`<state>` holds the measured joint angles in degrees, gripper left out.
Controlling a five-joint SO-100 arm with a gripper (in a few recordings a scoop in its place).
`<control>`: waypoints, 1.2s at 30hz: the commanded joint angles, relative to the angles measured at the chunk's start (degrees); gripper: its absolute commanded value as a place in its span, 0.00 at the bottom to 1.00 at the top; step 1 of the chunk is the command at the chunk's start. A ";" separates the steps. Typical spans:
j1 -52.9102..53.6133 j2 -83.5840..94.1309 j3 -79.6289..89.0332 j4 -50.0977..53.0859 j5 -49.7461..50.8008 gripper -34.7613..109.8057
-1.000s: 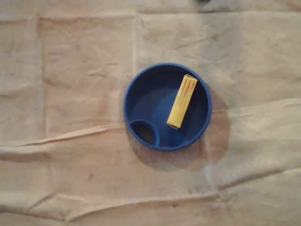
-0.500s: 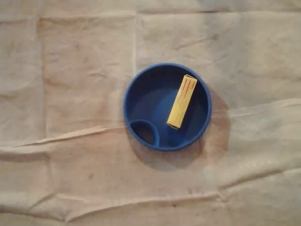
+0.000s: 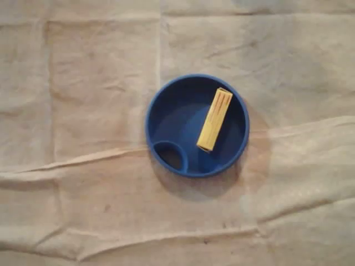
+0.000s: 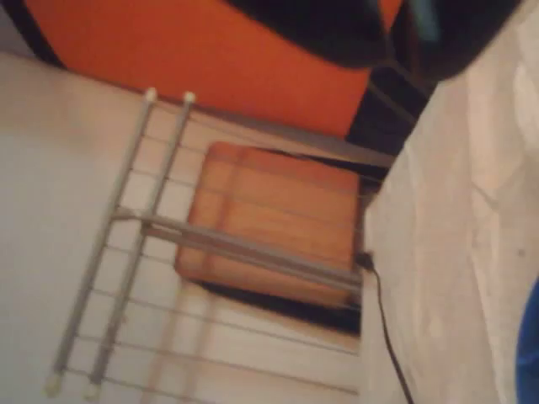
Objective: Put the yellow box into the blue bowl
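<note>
In the overhead view the yellow box [image 3: 214, 119] lies inside the blue bowl [image 3: 166, 111], in the right half of its large compartment. It is tilted, with its upper end near the rim. Beside it at the lower left, the bowl's small oval compartment [image 3: 171, 155] holds nothing. The bowl rests on a creased beige cloth [image 3: 83, 83]. In the wrist view a sliver of blue [image 4: 532, 353] shows at the right edge, above the same cloth [image 4: 455, 252].
The wrist view looks sideways past the table's edge at a wire rack [image 4: 152, 252], a wooden board [image 4: 269, 227], an orange surface [image 4: 210, 59] and a black cable [image 4: 383, 337]. A dark blurred shape [image 4: 438, 34] crosses the top.
A dark bit at the overhead view's top edge has gone. The shadow to the right of the bowl has faded. Box and bowl have not moved.
</note>
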<state>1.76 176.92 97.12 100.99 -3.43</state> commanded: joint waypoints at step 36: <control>0.62 14.15 9.67 -0.35 0.09 0.24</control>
<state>1.76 188.79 107.05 100.99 -3.25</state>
